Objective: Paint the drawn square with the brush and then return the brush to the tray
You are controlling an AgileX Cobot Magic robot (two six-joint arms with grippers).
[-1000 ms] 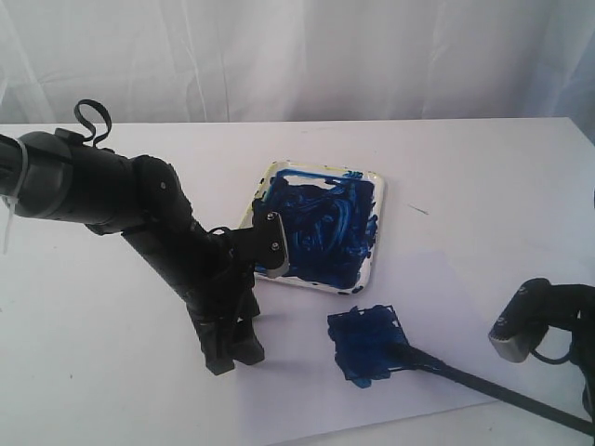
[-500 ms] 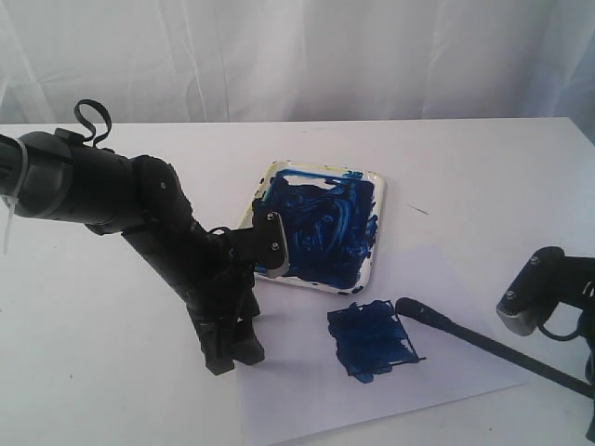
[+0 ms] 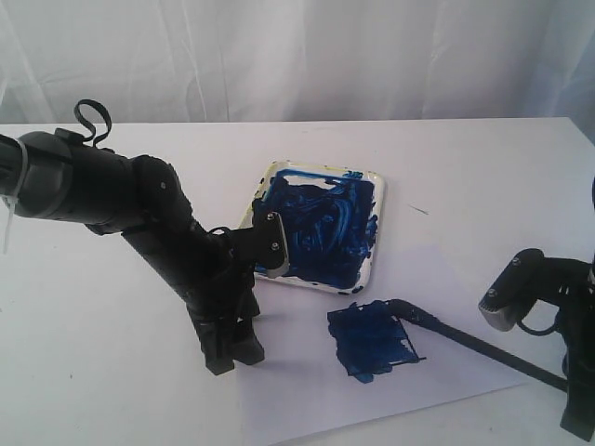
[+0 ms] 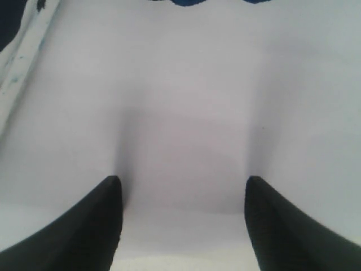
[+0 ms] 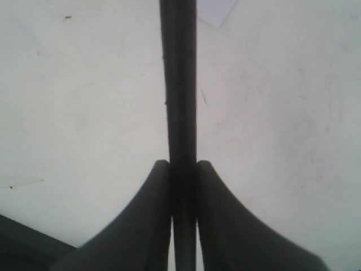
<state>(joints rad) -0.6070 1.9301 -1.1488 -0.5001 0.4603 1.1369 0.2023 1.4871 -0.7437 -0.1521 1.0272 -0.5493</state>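
Observation:
The drawn square (image 3: 370,341) on the white paper (image 3: 307,395) is smeared dark blue inside. The long black brush (image 3: 465,339) slants from the lower right, its tip at the square's upper right corner. My right gripper (image 3: 567,390) is shut on the handle's far end; in the right wrist view the brush (image 5: 179,84) runs straight out between the closed gripper (image 5: 183,165). The white tray (image 3: 377,218), smeared blue, lies just behind the square. My left gripper (image 3: 232,358) stands open, tips down on the paper left of the square, with nothing between its fingers (image 4: 115,189).
The tray's rim (image 4: 20,65) shows at one edge of the left wrist view. A corner of the paper (image 5: 217,11) appears beyond the brush in the right wrist view. A white curtain hangs behind the white table (image 3: 483,177).
The brush tip left the square's right half, moved toward the tray, and now sits at the square's upper right corner. The right wrist shifted with it. The left arm has not moved.

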